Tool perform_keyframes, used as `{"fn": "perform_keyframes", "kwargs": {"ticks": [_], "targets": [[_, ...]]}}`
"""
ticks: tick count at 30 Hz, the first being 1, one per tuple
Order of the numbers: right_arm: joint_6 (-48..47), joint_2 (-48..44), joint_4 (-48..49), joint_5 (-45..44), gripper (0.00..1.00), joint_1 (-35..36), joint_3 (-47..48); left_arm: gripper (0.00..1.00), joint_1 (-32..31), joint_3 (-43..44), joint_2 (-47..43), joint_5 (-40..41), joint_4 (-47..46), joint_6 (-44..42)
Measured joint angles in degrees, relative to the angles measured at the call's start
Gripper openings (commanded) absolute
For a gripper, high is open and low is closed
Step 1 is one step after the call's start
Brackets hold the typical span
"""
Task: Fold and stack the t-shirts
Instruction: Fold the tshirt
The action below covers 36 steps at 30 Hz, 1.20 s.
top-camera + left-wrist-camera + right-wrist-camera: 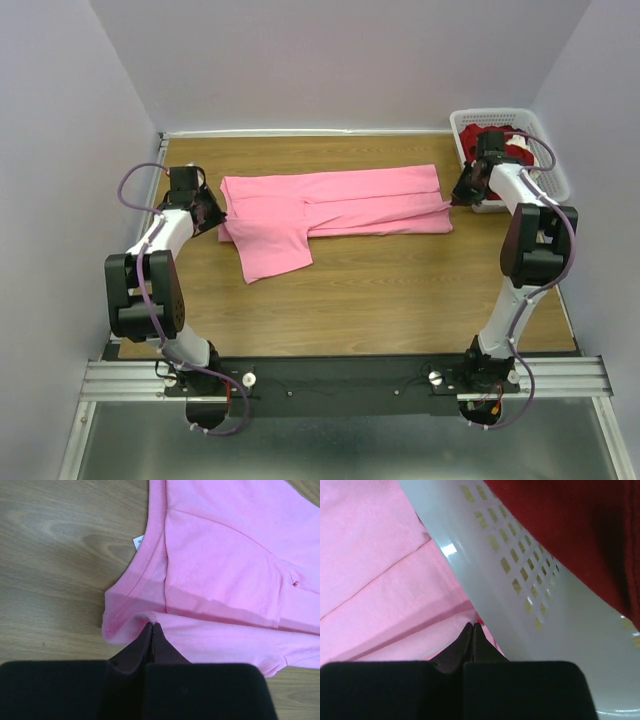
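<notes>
A bright pink t-shirt [340, 205] lies spread across the wooden table [380, 300], its long side folded over. One sleeve [275, 250] sticks out toward the front. My left gripper [218, 213] is at the shirt's left end by the collar [150, 555], shut with a raised fold of the pink t-shirt [225, 555] pinched at its tips [151, 626]. At the right end my right gripper [458, 195] is shut on the edge of the pink t-shirt [380, 580], close against the basket. Dark red t-shirts [505, 140] lie in the basket.
A white plastic lattice basket [545, 150] stands at the back right corner; its wall [520, 580] is right beside my right fingers. A small white label [138, 542] shows at the collar. Lilac walls enclose the table on three sides.
</notes>
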<state>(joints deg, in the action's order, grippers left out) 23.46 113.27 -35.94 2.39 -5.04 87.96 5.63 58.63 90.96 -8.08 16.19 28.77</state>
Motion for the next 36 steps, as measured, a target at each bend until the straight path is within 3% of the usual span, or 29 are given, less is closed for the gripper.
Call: {"fn": "perform_keyframes", "kwargs": {"ticks": [21, 24, 28, 29, 31, 36], "targets": [[-1.0, 1.7, 2.0, -4.3, 0.04, 1.7, 0.1, 0.00, 0.0, 2.0, 3.7, 0.6, -3.2, 0.2], [-1.0, 1.8, 2.3, -4.3, 0.10, 1.7, 0.1, 0.00, 0.0, 2.0, 4.6, 1.1, -3.3, 0.3], [-1.3, 1.9, 2.6, -4.3, 0.25, 1.9, 0.3, 0.30, 0.0, 2.0, 4.8, 1.4, -3.4, 0.6], [-1.5, 2.0, 2.7, -4.0, 0.28, 2.0, 0.5, 0.46, 0.0, 2.0, 4.8, 1.6, -3.5, 0.6], [-1.7, 2.0, 2.9, -3.9, 0.38, 2.1, 1.0, 0.61, 0.0, 2.0, 4.7, 2.1, -3.7, 0.7], [-2.6, 1.9, 3.4, -2.4, 0.53, 2.9, 1.9, 0.75, 0.0, 2.0, 2.5, 3.6, -3.6, 0.1]]}}
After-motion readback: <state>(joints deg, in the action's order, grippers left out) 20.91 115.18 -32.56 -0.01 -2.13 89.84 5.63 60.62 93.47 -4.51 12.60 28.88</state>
